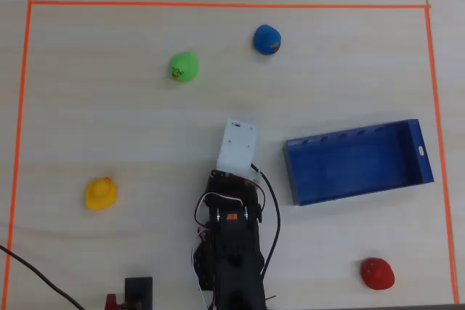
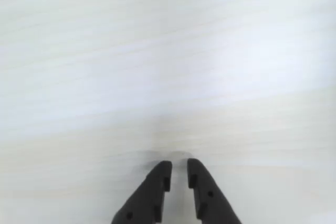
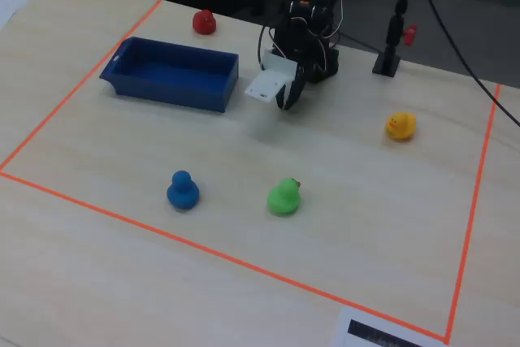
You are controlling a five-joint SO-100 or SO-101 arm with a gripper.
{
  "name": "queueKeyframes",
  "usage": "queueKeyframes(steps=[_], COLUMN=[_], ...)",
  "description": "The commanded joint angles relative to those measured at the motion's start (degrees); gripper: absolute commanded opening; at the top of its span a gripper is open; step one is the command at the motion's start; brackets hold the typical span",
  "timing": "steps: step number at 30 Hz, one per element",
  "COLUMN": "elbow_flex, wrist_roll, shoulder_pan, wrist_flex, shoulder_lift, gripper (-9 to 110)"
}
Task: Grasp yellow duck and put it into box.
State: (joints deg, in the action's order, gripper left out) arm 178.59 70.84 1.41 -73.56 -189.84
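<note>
The yellow duck sits on the pale wood table, left of the arm in the overhead view and right of it in the fixed view. The blue box lies empty to the right of the arm in the overhead view, and to the left in the fixed view. My gripper hangs low over bare table near the arm's base, far from the duck. Its black fingers stand almost together with only a narrow slit, holding nothing. In the overhead view the white wrist housing hides them. The wrist view shows neither duck nor box.
A green duck, a blue duck and a red duck stand inside the orange tape border. A black stand with a cable is beside the arm's base.
</note>
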Motion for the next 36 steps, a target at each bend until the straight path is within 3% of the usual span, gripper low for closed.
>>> queueKeyframes(steps=[1, 36], elbow_flex=[-0.35, -0.35], wrist_roll=[-0.62, -0.44], shoulder_pan=[-0.35, -1.05], wrist_flex=[-1.32, -1.32], shoulder_lift=[0.09, 0.09], gripper=[0, 0])
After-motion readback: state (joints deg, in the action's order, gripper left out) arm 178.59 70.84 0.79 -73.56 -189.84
